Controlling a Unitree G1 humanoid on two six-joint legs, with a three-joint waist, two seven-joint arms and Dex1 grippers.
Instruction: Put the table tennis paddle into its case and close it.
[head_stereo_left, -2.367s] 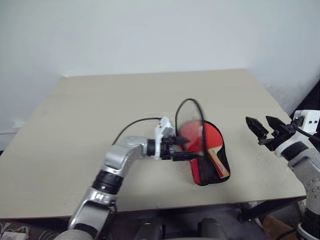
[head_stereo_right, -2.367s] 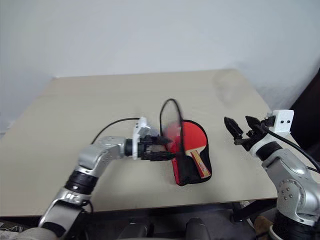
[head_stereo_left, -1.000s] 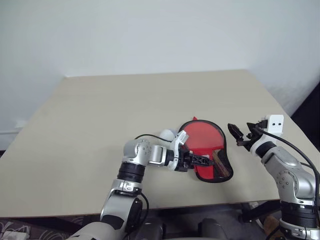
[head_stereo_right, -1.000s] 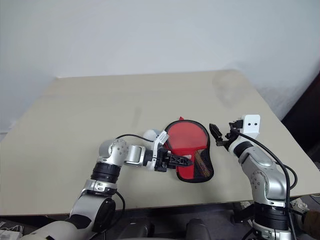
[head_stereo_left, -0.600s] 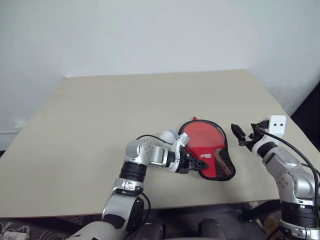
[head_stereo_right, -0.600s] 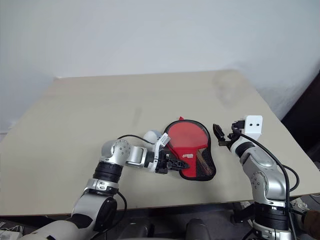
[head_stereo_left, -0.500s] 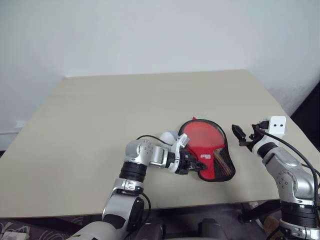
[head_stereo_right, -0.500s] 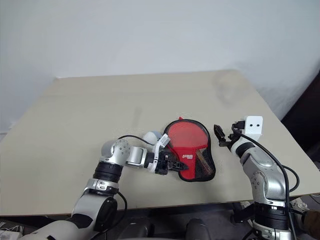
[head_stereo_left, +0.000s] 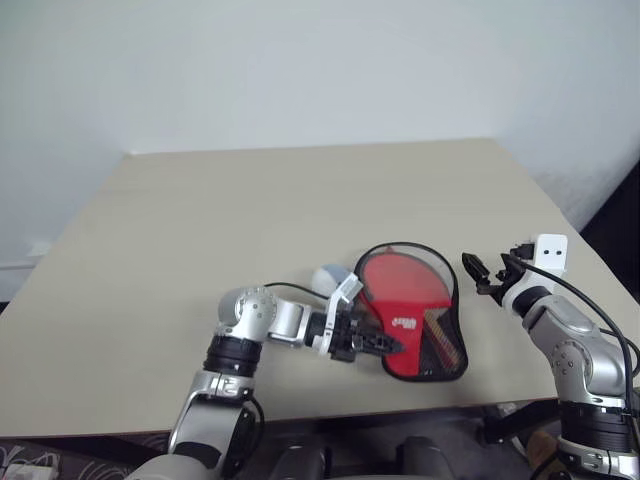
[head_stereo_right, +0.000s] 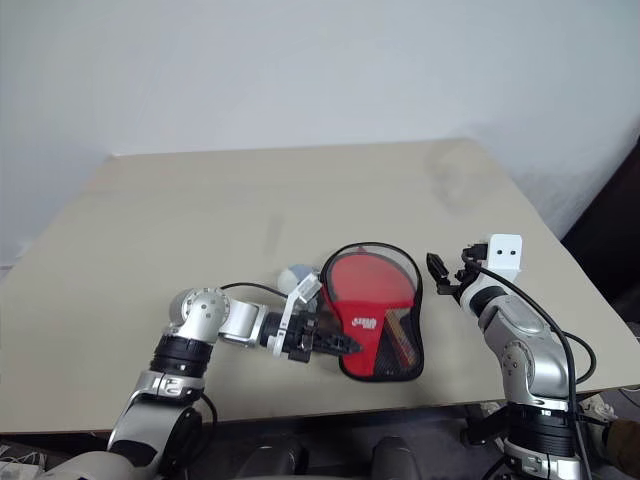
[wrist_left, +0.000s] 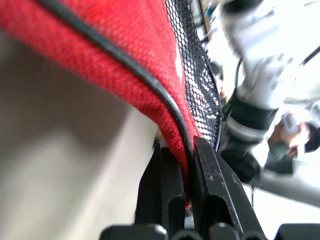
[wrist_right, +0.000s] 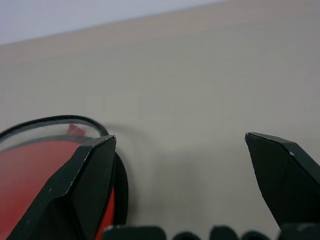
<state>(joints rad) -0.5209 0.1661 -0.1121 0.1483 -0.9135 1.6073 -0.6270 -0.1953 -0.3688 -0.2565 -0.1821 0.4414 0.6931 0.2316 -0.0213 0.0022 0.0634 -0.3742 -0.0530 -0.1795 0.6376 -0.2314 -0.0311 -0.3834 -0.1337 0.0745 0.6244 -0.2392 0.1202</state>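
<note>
Beige counter: left pincer clenched on the near edge of the case, paddle inside it just beyond, right pincer released beside the case's far side.

The only marking is a small white logo on the red outside of the case, beside its black mesh pocket. Its letters are too small to read. No other text or number is legible.
</note>
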